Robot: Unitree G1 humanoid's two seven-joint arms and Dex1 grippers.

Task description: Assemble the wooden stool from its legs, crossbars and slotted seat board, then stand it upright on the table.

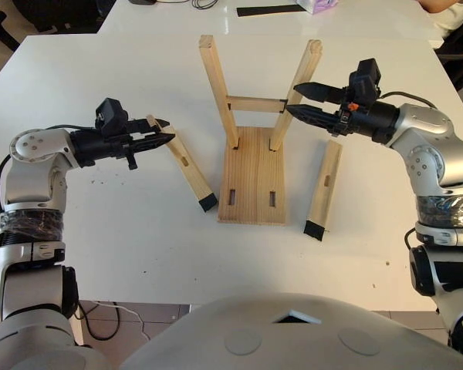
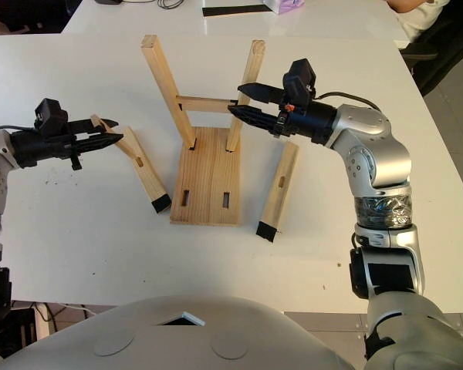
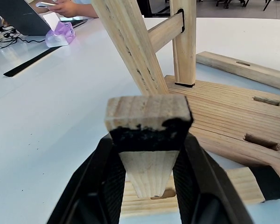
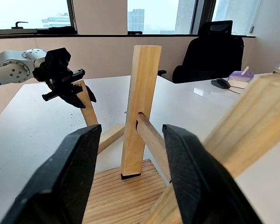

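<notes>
The slotted seat board (image 1: 252,176) lies flat in the middle of the table. Two legs (image 1: 219,89) stand in its far slots, tilted apart and joined by a crossbar (image 1: 255,104). My left gripper (image 1: 163,131) is shut on a short crossbar, above a loose leg (image 1: 187,166) with a black-tipped end that lies left of the board. In the left wrist view the fingers (image 3: 107,172) clamp that crossbar (image 3: 149,116) from both sides. My right gripper (image 1: 295,100) is open, its tips at the right standing leg (image 1: 282,127) beside the crossbar joint. A second loose leg (image 1: 324,189) lies right of the board.
The white table (image 1: 100,223) has free room in front of the board and on the far left. A purple tissue box (image 1: 318,5) and a black strip (image 1: 266,10) sit on the table behind. An office chair (image 4: 212,51) stands beyond the table.
</notes>
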